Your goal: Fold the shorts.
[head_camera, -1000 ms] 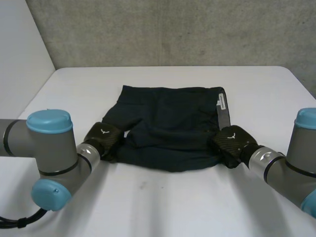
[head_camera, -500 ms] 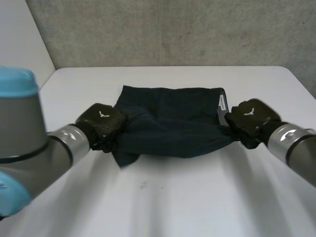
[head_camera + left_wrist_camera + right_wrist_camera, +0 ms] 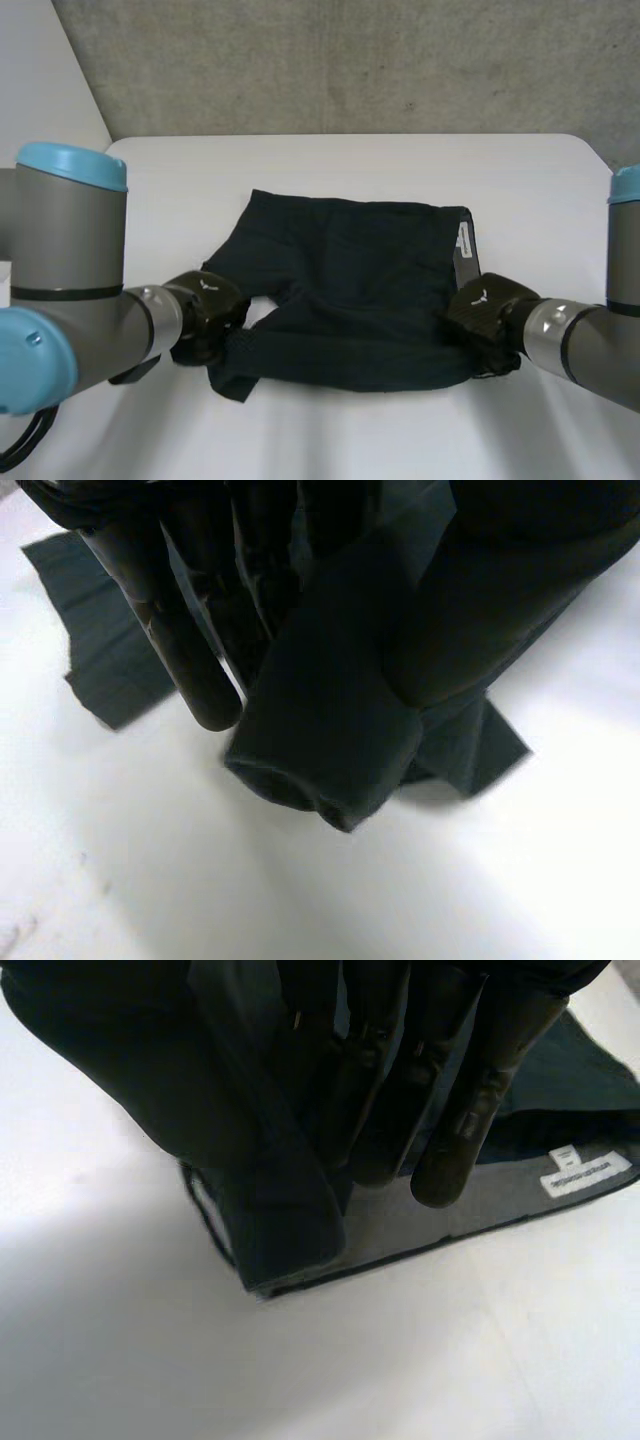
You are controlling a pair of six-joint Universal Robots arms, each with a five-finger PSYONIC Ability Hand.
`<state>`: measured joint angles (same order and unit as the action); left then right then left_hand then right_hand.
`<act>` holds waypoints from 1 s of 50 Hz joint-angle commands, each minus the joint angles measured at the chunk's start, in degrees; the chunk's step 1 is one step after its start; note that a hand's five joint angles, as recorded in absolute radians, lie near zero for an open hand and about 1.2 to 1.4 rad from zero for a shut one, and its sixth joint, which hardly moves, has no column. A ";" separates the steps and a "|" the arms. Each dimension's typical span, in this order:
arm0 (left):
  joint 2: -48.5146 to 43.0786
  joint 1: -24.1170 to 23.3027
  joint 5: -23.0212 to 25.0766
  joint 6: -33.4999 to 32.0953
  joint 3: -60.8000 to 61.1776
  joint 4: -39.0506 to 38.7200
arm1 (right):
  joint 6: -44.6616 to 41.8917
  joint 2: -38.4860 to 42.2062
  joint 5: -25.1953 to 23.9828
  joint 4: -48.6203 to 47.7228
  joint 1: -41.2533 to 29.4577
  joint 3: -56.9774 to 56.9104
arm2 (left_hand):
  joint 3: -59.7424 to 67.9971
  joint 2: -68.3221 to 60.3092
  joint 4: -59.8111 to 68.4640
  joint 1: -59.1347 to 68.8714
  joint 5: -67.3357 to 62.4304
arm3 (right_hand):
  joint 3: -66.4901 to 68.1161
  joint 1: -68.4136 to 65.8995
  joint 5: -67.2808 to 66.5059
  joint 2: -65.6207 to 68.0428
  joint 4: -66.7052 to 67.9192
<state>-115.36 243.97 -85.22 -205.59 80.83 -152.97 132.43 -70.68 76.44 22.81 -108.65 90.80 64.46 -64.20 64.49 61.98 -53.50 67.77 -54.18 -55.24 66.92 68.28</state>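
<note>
Dark shorts (image 3: pixel 350 270) lie sideways on the white table (image 3: pixel 330 160), with the waistband and its white label (image 3: pixel 463 242) to the right and the legs to the left. My left hand (image 3: pixel 208 310) is shut on the near leg's hem. In the left wrist view that cloth (image 3: pixel 320 740) bunches between the fingers (image 3: pixel 170 630) and the thumb. My right hand (image 3: pixel 482 310) is shut on the near end of the waistband. In the right wrist view the fingers (image 3: pixel 440 1080) and thumb pinch the grey band (image 3: pixel 420 1220) at its near corner.
A grey concrete wall (image 3: pixel 350 60) stands behind the table's far edge. Bare tabletop lies around the shorts on all sides, with a narrow stretch beyond them.
Both hands lifted the near edge of the shorts, then drew it back toward me and down. The whole garment slid a little nearer. The left hand closed on the hem.
</note>
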 commanded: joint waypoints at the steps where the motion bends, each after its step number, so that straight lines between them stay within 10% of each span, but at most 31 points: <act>1: -1.98 -0.51 0.06 0.46 -4.19 -0.66 | 7.40 1.16 -0.06 -4.18 -1.48 -2.20 | -30.80 30.53 -30.82 -28.32 29.84 | 12.23 -25.82 -14.76 13.08 11.72; 22: 21.48 -3.14 -0.64 5.80 23.74 -16.81 | 17.51 6.70 3.28 -13.40 -1.31 -2.73 | -38.93 38.67 -38.96 -36.46 37.98 | 12.23 -25.82 -14.76 13.08 11.72; 44: 8.14 -8.33 -11.19 10.65 26.49 -29.22 | 18.04 6.52 3.45 -15.34 -1.13 0.26 | -37.09 36.83 -37.12 -34.62 36.14 | 12.23 -25.82 -14.76 13.08 11.72; 50: 6.46 -8.16 -10.93 11.00 24.03 -29.84 | 18.04 6.52 3.45 -15.52 -1.13 0.52 | 5.89 -6.15 5.86 8.37 -6.85 | 12.23 -25.82 -14.76 13.08 11.72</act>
<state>-107.50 235.50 -96.52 -194.90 106.98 -182.26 150.47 -64.16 79.90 7.42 -109.77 91.09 33.87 -33.91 33.98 35.26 -23.93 67.77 -56.09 -55.24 66.92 68.28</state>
